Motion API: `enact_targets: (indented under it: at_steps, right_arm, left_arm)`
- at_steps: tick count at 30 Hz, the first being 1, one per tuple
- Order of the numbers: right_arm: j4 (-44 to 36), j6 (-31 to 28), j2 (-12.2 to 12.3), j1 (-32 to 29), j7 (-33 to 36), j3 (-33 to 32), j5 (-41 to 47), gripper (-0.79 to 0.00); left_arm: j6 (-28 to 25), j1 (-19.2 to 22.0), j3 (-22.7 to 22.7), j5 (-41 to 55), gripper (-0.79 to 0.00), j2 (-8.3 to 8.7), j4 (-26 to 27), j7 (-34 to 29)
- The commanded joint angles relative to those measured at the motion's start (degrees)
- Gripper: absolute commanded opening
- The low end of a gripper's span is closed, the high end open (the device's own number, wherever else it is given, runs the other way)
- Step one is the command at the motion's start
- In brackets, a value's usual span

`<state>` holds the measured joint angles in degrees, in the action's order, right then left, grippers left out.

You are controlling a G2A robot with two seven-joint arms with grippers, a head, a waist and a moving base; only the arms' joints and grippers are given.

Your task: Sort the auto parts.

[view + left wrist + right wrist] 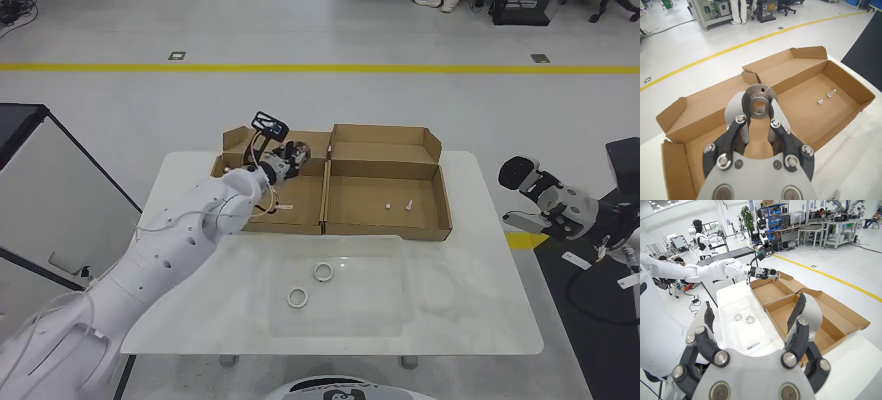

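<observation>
My left gripper [758, 108] is shut on a metal flanged hub [758, 102] and holds it above the far end of the left cardboard box [700, 121]. From above, the hub [297, 153] hangs near the wall shared with the right cardboard box [385, 195]. Two small bolts [819, 101] [831, 93] lie in the right box. Two metal rings [323, 271] [297, 297] rest in a clear tray [400, 300] at mid-table. My right gripper [755, 313] stands open and empty, off the table's right edge [528, 188].
The white table [480, 330] has bare room around the tray and to the right of the boxes. Both boxes have upright flaps along their far side [385, 140]. A small pale tag hangs from my left arm over the left box. A dark panel [20, 125] stands at the far left.
</observation>
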<state>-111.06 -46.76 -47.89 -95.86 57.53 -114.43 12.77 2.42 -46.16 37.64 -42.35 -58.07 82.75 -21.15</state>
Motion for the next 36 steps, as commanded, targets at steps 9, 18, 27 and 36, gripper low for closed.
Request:
enact_targets:
  at_steps: [9, 18, 27, 36]
  right_arm:
    - [0.00, 0.00, 0.00, 0.00, 0.00, 0.00, 0.00, 0.000]
    - [0.00, 0.00, 0.00, 0.00, 0.00, 0.00, 0.00, 0.000]
    - [0.00, 0.00, 0.00, 0.00, 0.00, 0.00, 0.00, 0.000]
    - [0.00, 0.00, 0.00, 0.00, 0.00, 0.00, 0.00, 0.000]
  left_arm:
    - [-2.42, 2.80, -2.76, -2.99, -0.785, -2.92, -6.29, -5.66]
    - [-4.19, 3.51, -4.11, -4.94, -0.785, -4.92, -12.37, -9.01]
    - [-5.29, 3.82, -5.91, -6.98, -0.785, -7.21, -17.11, -10.71]
    - [-6.27, 4.09, -6.79, -9.90, -0.785, -8.96, -19.89, -12.05]
